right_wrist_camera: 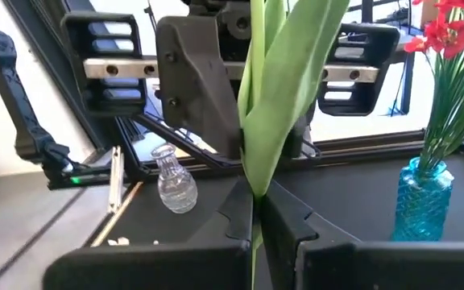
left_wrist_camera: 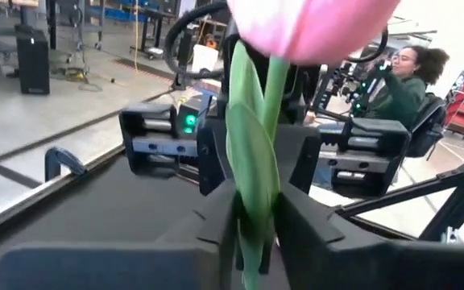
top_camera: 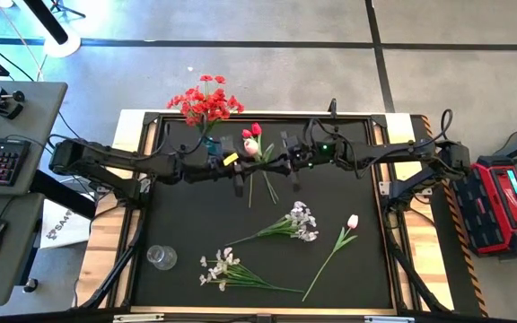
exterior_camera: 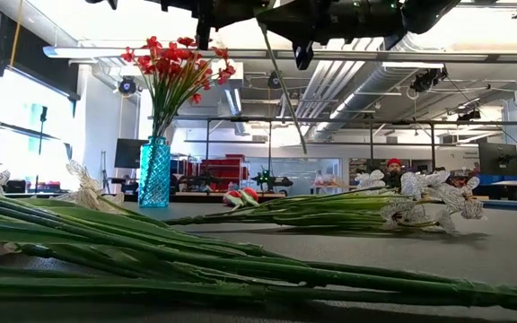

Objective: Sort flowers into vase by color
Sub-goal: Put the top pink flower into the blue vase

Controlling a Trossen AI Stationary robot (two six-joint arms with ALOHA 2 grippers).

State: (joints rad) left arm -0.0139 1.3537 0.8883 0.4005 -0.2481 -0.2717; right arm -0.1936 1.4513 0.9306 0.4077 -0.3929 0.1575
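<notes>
A pale pink tulip (left_wrist_camera: 312, 24) on a green stem is held upright between my two grippers, which face each other above the table's far middle. My left gripper (left_wrist_camera: 252, 229) comes from the left and my right gripper (right_wrist_camera: 258, 213) from the right; both are shut on the tulip's stem. In the high view the bud (top_camera: 250, 145) sits just beyond the two grippers. A blue vase (top_camera: 211, 144) with red small-bloom flowers (top_camera: 206, 100) stands left of them. An empty clear vase (top_camera: 161, 257) stands near the table's near left. My left gripper pinches the tulip's stem and leaf (left_wrist_camera: 252, 185) between its two fingers, below the bud. The fingers come level from the table's left and lie across the stem. The tulip is lifted clear, bud up. My right gripper pinches the leaves and stem (right_wrist_camera: 258, 173) between its two fingers. It comes level from the table's right, across the stem. The lower stem (exterior_camera: 285, 90) hangs slanted below, clear of the table.
Two white sprays (top_camera: 300, 221) (top_camera: 221, 269) and another pink tulip (top_camera: 352, 222) lie on the black mat toward the near side. A red tulip bud (top_camera: 256, 130) shows near the far edge. A person (left_wrist_camera: 401, 80) sits beyond the table.
</notes>
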